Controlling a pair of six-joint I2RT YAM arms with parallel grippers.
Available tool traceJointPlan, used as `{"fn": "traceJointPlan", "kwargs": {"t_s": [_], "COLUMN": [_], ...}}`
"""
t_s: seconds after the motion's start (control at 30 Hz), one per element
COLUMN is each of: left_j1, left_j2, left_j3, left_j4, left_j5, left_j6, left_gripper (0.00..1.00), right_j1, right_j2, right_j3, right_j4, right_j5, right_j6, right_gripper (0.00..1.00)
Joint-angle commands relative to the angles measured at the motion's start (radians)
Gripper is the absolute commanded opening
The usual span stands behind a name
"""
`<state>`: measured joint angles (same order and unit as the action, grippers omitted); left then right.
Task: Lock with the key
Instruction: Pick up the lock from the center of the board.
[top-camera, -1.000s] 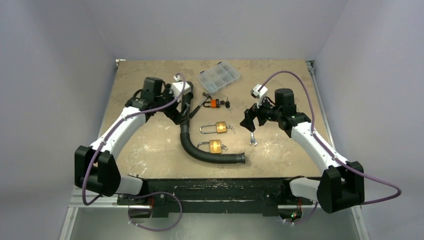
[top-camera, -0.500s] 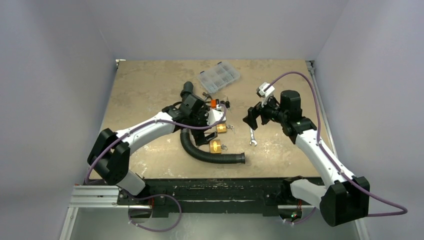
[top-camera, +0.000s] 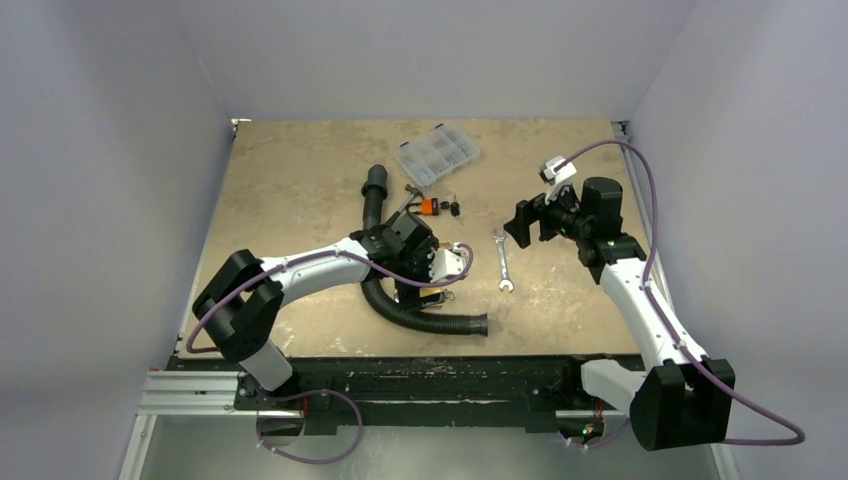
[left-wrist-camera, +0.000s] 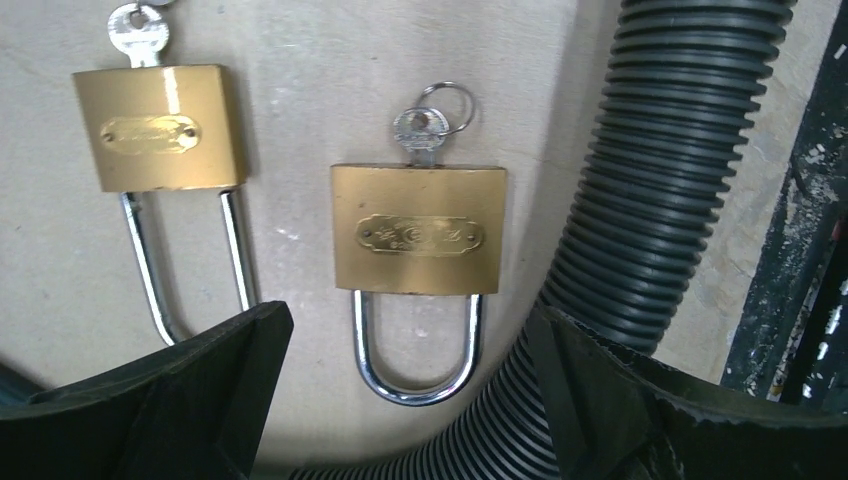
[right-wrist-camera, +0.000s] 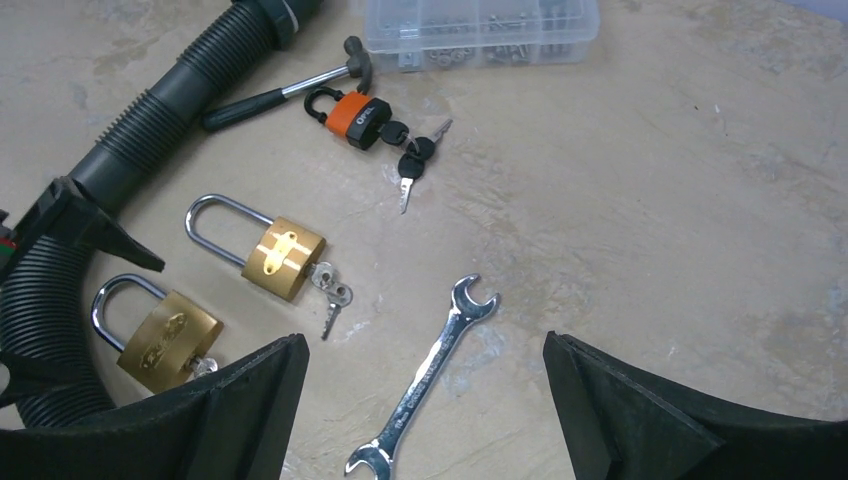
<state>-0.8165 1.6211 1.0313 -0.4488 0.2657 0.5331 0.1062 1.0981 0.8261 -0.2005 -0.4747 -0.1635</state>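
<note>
- The left claw (left-wrist-camera: 408, 345) is spread wide and holds nothing. Its two black fingers (left-wrist-camera: 200, 400) show at the bottom of the left wrist view.
- The lock (left-wrist-camera: 418, 230) lies flat on the table (left-wrist-camera: 300, 80), just ahead of the gap between those fingers and not touching them.
- Its steel loop (left-wrist-camera: 415, 355) points back at the claw. The key (left-wrist-camera: 420, 130) sticks out of the far end, away from the claw.
- So the lock's long line runs straight out from the claw, loop near and key far. To get at the key, the claw would likely need to go on past the brass body.
- The long lock (left-wrist-camera: 160, 125) lies just to the left, the same way round, with its own key at the far end.
- The hose (left-wrist-camera: 650, 200) curves close by on the right of the lock and bends in near the loop.
- The left arm is much nearer to the lock. The right claw (right-wrist-camera: 421, 340) is also spread and empty, and it hangs well apart, out past the wrench (right-wrist-camera: 425, 375).
- A second ago the left arm was out by the far end of the hose. Now it has swung in over both brass locks.
- The right arm has pulled back to the right, so the wrench now shows in full from above.
- Both claws have stayed spread.
</note>
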Motion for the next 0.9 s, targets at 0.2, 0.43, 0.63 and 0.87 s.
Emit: {"fn": "traceJointPlan", "kwargs": {"t_s": [0.2, 0.43, 0.63, 0.87], "left_j1": [-0.027, -0.027, -0.028, -0.029], "left_j2": [0.04, 0.093, 0.141, 0.18], "left_j3": [0.009, 0.037, 0.044, 0.054], "left_j4": [0.026, 0.064, 0.075, 0.079], "left_j5": [0.005, 0.001, 0.004, 0.005], "left_j6": [0.059, 0.02, 0.037, 0.031], "left_gripper": [0.96, 0.93, 0.91, 0.8], "right_j1": [-0.013, -0.015, -0.022, -0.025], "right_j2": [-0.016, -0.017, -0.017, -0.007], "right_j3": [0.008, 0.003, 0.002, -0.005], "right_j4": [0.044, 0.048, 0.046, 0.053], "right_j5": [-0.068, -0.074, -0.1, -0.154], "right_j6": [0.019, 0.021, 0.028, 0.044], "right_gripper": [0.99, 0.99, 0.99, 0.99]}}
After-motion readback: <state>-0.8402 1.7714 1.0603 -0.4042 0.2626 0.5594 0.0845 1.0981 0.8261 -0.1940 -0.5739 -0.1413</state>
